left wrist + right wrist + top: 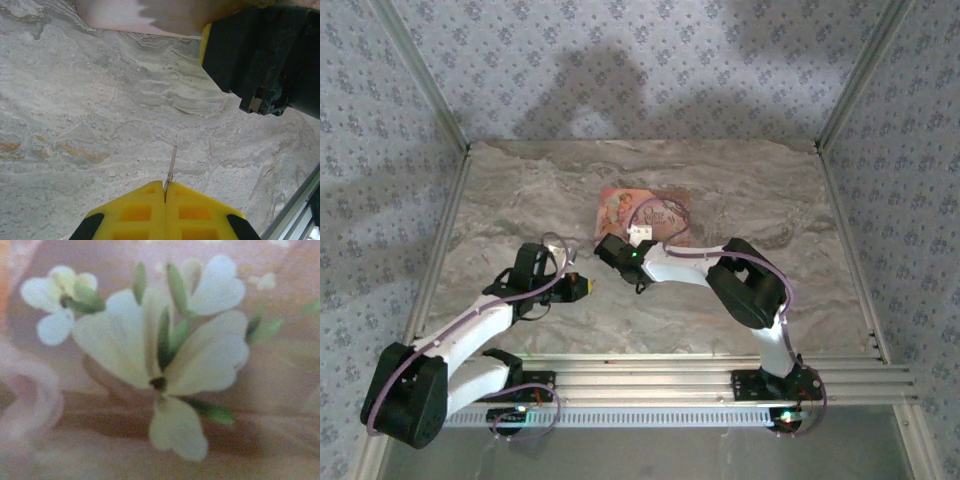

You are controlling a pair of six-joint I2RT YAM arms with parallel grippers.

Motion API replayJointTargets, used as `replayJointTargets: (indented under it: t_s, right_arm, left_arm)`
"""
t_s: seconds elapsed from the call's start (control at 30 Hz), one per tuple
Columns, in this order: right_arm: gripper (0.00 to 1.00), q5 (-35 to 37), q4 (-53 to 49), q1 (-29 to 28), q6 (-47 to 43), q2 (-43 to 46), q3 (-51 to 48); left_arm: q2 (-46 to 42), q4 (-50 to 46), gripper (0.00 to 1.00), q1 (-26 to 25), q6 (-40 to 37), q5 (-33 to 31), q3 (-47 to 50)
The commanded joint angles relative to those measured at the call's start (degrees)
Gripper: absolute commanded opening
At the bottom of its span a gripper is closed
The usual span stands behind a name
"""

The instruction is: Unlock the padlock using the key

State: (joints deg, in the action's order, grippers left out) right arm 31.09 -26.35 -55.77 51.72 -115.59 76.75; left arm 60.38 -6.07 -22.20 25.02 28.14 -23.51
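Left jaws, yellow, around slim metal key (172,162)

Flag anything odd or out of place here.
Nothing looks spilled or damaged. One oddity: the right gripper sits so close over the near-left corner of the pink box that its wrist camera blurs the flower print. The left gripper pinches the key.

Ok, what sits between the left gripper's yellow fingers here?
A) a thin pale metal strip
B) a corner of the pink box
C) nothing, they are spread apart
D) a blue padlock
A: in the left wrist view the left gripper has its yellow fingers pressed together on a thin pale metal strip, apparently the key, which sticks out over the table.
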Motion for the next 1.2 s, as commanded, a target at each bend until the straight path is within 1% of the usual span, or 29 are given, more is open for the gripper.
replayJointTargets:
  t_s: [0.0,0.1,0.4,0.57,0.7,0.97,1.17]
  right_arm:
    - [0.2,-2.8,-1.5,0.3,-2.9,1.7,0.9]
    - [0.21,-4.4,-1.6,0.4,-4.1,2.8,0.8]
    - [0.24,-4.1,-0.6,0.3,-4.1,4.2,-0.6]
    - [0.34,-3.5,-0.3,0.3,-3.7,4.1,-0.5]
    - [0.4,-2.2,-0.4,0.3,-3.5,4.0,-0.2]
    - [0.41,0.8,-1.4,0.5,-2.3,2.7,0.8]
    - [0.41,2.4,-0.2,0.5,-2.8,1.8,1.0]
  left_arm:
    - [-1.2,0.7,0.0,-0.3,-1.2,1.5,0.8]
    - [-1.5,0.7,0.0,-0.3,-1.4,1.5,1.0]
    - [-1.9,0.8,0.0,-0.3,-1.5,1.8,1.1]
    - [-2.1,0.5,0.0,-0.3,-1.6,1.7,1.2]
    - [-2.4,0.3,0.0,-0.3,-1.7,1.7,1.2]
    - [-2.9,-0.5,0.0,-0.3,-2.2,1.7,1.2]
    - [-3.4,-0.9,0.0,-0.3,-2.2,1.8,1.1]
